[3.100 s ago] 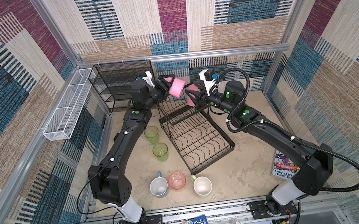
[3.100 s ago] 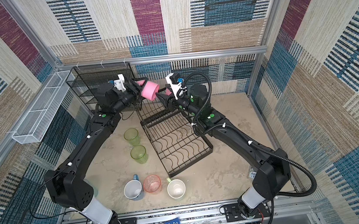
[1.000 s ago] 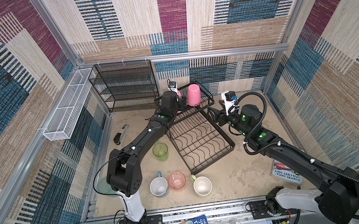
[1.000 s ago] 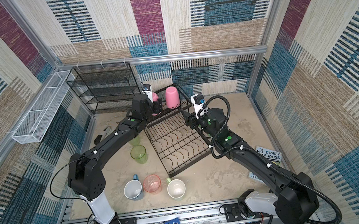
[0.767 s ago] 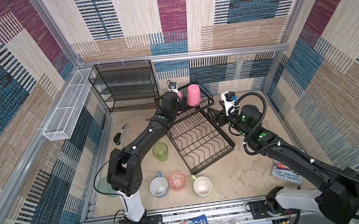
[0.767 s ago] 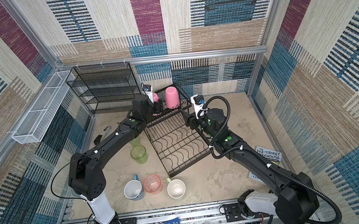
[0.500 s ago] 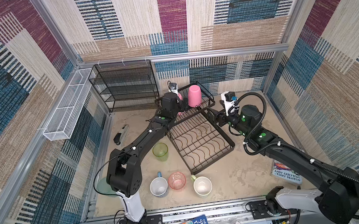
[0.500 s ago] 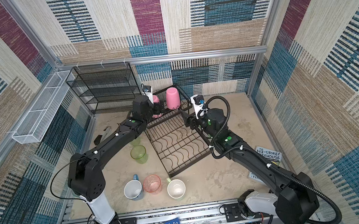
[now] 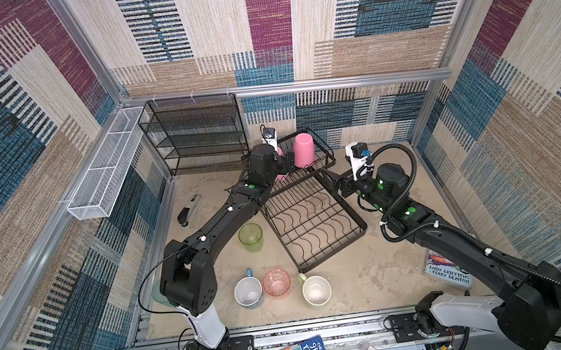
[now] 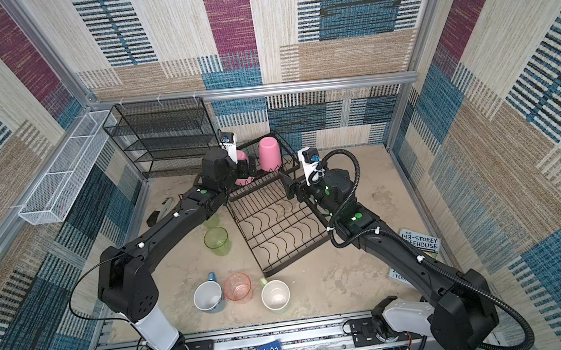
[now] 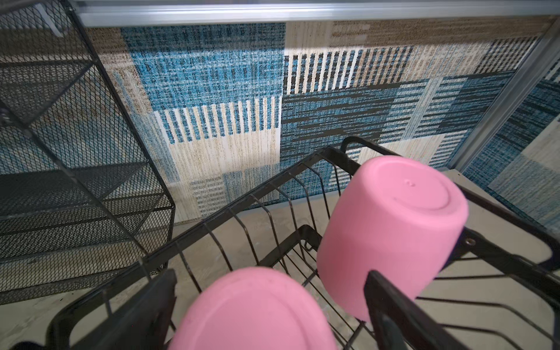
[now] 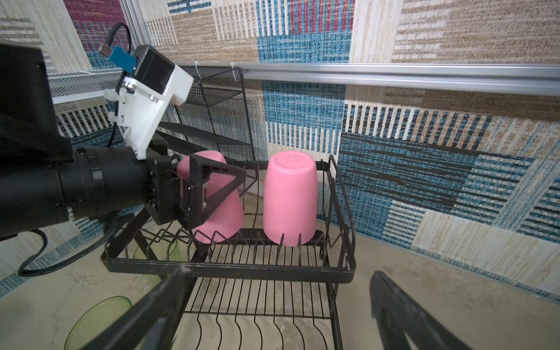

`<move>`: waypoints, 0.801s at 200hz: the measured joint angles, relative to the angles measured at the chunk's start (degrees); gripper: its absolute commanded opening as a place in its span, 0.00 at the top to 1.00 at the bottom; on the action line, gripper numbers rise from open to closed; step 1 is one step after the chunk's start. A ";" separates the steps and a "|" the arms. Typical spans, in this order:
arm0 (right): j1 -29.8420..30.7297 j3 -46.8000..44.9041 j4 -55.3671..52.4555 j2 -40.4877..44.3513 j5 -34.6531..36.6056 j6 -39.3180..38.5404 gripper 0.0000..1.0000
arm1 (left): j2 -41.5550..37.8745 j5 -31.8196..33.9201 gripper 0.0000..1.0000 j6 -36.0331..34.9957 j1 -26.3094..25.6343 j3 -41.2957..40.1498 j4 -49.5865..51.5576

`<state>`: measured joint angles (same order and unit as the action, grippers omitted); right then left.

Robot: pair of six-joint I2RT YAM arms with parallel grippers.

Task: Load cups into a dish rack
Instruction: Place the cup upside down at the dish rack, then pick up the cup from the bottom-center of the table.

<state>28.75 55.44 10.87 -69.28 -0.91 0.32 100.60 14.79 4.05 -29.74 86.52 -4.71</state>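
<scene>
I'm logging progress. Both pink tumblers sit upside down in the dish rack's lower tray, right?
No. Both pink tumblers sit upside down in its raised upper basket, not its lower tray; the right wrist view shows this.

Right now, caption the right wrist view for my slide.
Left pincer open around the tilted pink tumbler, beside a second pink tumbler, both inverted in the dish rack.

Teal cup (image 9: 157, 295): mostly hidden behind left arm (image 9: 213, 229). Green cup (image 10: 212, 221): largely covered by that arm. Nearer pink cup (image 11: 254, 309): cut off at picture's edge.
</scene>
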 measured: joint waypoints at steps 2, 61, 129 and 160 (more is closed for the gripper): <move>0.00 0.07 -0.02 -0.02 0.00 0.00 0.03 | -0.04 0.00 0.00 -0.04 0.00 0.04 0.04; 0.00 2.95 -1.95 -0.44 -0.02 -0.15 0.08 | -1.97 -1.73 0.00 -0.09 0.11 2.08 1.25; 1.31 7.26 -8.26 -1.70 1.07 -0.17 0.13 | -7.30 -3.13 0.00 0.52 0.74 4.96 8.15; 5.86 8.02 -11.96 -2.36 3.69 -1.25 0.15 | -10.34 -3.17 0.01 1.62 2.27 5.57 13.40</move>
<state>34.61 63.46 -1.08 -71.64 2.79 -0.93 90.26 11.62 5.67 -27.46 92.09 8.69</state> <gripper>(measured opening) 0.859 0.995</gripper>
